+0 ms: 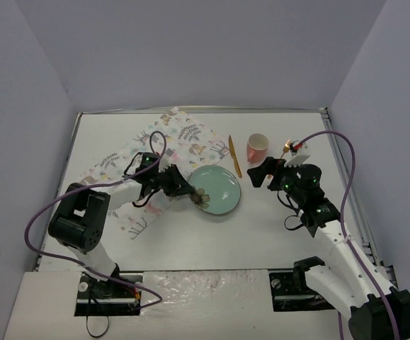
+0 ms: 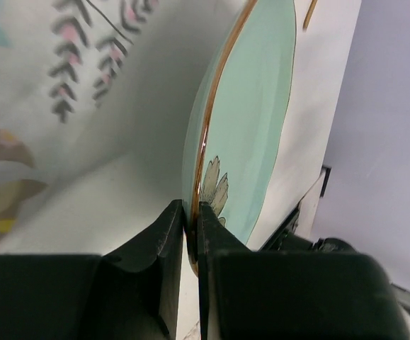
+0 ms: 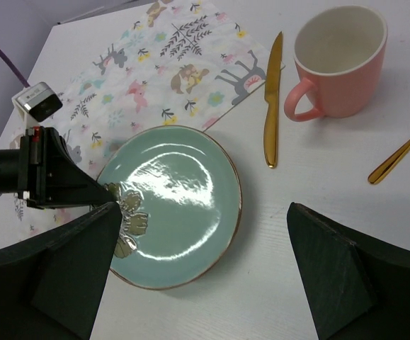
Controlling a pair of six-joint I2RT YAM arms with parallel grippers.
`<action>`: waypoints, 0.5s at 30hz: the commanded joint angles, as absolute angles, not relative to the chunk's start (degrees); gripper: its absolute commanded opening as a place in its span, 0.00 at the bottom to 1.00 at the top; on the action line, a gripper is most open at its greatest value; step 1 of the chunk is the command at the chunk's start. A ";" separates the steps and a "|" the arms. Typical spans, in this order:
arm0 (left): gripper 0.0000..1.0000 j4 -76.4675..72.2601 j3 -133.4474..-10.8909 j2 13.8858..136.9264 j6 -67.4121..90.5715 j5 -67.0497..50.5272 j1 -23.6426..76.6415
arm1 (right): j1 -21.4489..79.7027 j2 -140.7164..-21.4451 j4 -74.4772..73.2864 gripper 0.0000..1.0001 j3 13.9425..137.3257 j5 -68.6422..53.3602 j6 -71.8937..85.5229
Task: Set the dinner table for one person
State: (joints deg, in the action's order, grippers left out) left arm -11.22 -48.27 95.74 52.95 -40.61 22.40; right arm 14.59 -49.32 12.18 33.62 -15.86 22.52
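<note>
A teal plate (image 1: 217, 190) with a gold rim and a flower print is held just above the white dinner table (image 1: 212, 237), at the right edge of the patterned placemat (image 1: 180, 145). My left gripper (image 1: 192, 192) is shut on the plate's left rim. In the left wrist view both fingers (image 2: 190, 212) pinch the rim of the plate (image 2: 254, 120). My right gripper (image 1: 261, 172) is open and empty, above the table to the right of the plate. In the right wrist view the plate (image 3: 183, 205) is below the wide-open right gripper (image 3: 205, 212).
A gold knife (image 1: 234, 156) lies between the placemat and a pink mug (image 1: 257, 146). Another gold utensil (image 3: 399, 152) lies right of the mug (image 3: 339, 60). White walls enclose the table on three sides.
</note>
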 commanded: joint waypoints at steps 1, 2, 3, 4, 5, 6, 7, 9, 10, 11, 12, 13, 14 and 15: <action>0.00 -16.79 -51.55 86.99 55.64 -46.15 15.96 | 14.15 -47.90 14.77 1.00 37.31 -15.52 21.84; 0.00 -16.46 -51.68 85.91 55.68 -46.29 14.46 | 14.15 -47.84 14.77 1.00 37.35 -15.58 21.88; 0.00 -15.86 -51.84 84.66 55.60 -46.26 12.73 | 14.15 -47.71 14.77 1.00 37.35 -15.62 21.88; 0.00 -14.98 -52.06 83.40 55.33 -46.00 10.82 | 14.17 -47.62 14.78 1.00 37.37 -15.68 21.92; 0.00 -13.63 -52.37 82.14 54.75 -45.37 8.61 | 14.21 -47.58 14.83 1.00 37.41 -15.77 22.01; 0.00 -12.61 -52.53 81.09 54.34 -44.89 6.44 | 14.21 -47.55 14.83 1.00 37.44 -15.84 22.04; 0.00 -12.03 -52.48 80.35 54.16 -44.60 4.33 | 14.16 -47.55 14.77 1.00 37.44 -15.90 21.98; 0.00 -12.12 -52.22 79.42 54.47 -44.40 1.07 | 14.15 -47.55 14.85 1.00 37.44 -16.07 21.89; 0.00 -12.32 -51.96 79.31 54.55 -44.20 -1.69 | 14.15 -47.55 14.92 1.00 37.44 -16.21 21.89; 0.00 -12.81 -51.77 79.34 54.61 -44.00 -3.45 | 14.15 -47.58 14.94 1.00 37.38 -16.29 21.88; 0.00 -13.46 -51.63 79.43 54.66 -43.82 -4.62 | 14.15 -47.62 14.94 1.00 37.29 -16.34 21.88; 0.00 -14.14 -51.59 79.58 54.73 -43.51 -5.57 | 14.15 -47.64 15.01 1.00 37.27 -16.35 21.88; 0.00 -14.97 -51.54 80.02 54.90 -43.25 -6.39 | 14.15 -47.66 15.14 1.00 37.21 -16.46 21.86; 0.00 -15.84 -51.46 80.55 55.09 -43.02 -7.19 | 14.15 -47.70 15.29 1.00 37.13 -16.61 21.82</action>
State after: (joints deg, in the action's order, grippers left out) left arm -7.72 -48.27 82.42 53.17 -40.29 -4.58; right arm 14.59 -48.36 11.70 34.30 -15.90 22.48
